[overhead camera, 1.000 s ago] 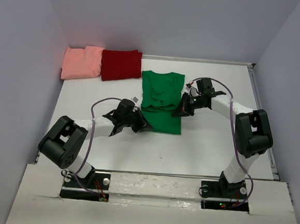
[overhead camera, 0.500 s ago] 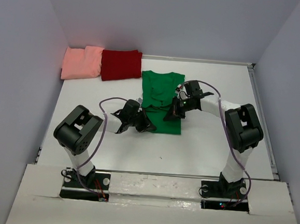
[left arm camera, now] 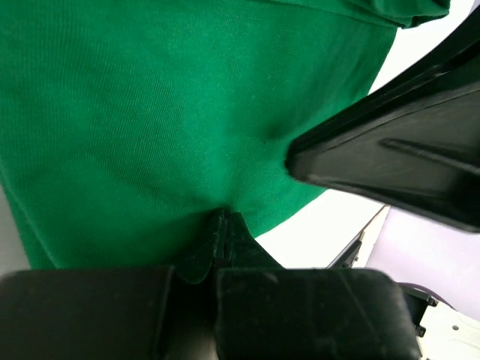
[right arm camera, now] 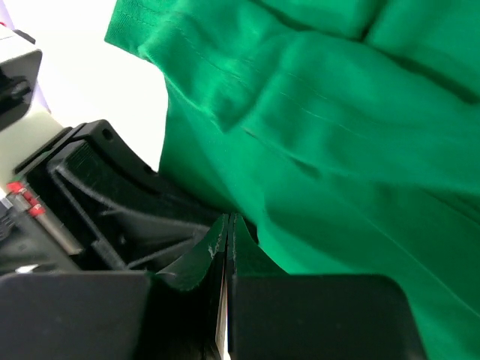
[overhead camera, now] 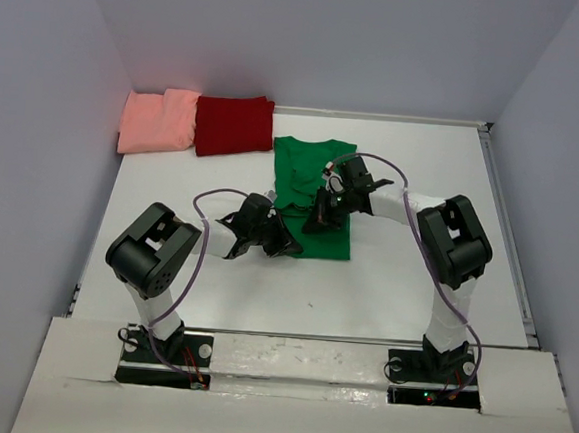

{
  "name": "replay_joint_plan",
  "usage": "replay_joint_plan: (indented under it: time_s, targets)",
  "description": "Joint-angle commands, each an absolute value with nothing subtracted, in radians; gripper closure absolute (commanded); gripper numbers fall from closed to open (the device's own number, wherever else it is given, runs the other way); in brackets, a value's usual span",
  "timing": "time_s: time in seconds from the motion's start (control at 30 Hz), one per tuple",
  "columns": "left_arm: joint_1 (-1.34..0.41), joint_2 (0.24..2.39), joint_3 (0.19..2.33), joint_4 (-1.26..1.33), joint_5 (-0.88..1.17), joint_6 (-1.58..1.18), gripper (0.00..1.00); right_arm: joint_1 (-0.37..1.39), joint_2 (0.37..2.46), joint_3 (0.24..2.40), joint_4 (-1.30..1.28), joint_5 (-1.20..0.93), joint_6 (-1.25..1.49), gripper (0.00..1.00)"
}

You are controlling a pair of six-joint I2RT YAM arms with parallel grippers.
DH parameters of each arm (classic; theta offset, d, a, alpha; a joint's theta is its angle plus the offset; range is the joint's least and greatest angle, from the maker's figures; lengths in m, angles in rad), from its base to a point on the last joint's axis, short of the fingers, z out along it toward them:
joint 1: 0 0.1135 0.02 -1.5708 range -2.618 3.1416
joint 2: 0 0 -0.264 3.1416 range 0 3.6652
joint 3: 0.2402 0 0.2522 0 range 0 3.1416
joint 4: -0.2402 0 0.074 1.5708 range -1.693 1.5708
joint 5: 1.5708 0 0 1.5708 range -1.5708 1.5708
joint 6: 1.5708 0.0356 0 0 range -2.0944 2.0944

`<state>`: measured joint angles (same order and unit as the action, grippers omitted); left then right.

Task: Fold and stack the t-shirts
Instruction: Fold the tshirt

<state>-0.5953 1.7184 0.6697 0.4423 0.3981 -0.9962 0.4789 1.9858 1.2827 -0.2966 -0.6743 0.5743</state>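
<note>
Right pincer [right arm camera: 227, 220] slid leftward; it and left pincer [left arm camera: 223, 217], tips in view, seem shut and empty over green t-shirt [overhead camera: 314, 164].

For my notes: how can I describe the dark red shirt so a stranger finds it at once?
Go to the table's far left corner. Two folded shirts lie side by side; the dark red shirt is the right one, far darker than the salmon-pink shirt beside it.
</note>
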Motion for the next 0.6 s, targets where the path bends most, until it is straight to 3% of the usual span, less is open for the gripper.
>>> replay_joint_plan:
  time_s: [0.0, 0.57]
  targets:
    - [-0.604, 1.706, 0.657, 0.456, 0.396, -0.992, 1.00, 0.529, 1.990, 1.305, -0.192, -0.592, 0.517, 1.00]
    - [-0.604, 1.681, 0.641, 0.426, 0.396, -0.996, 1.00, 0.588, 1.997, 1.269, -0.107, -0.336, 0.453, 1.00]
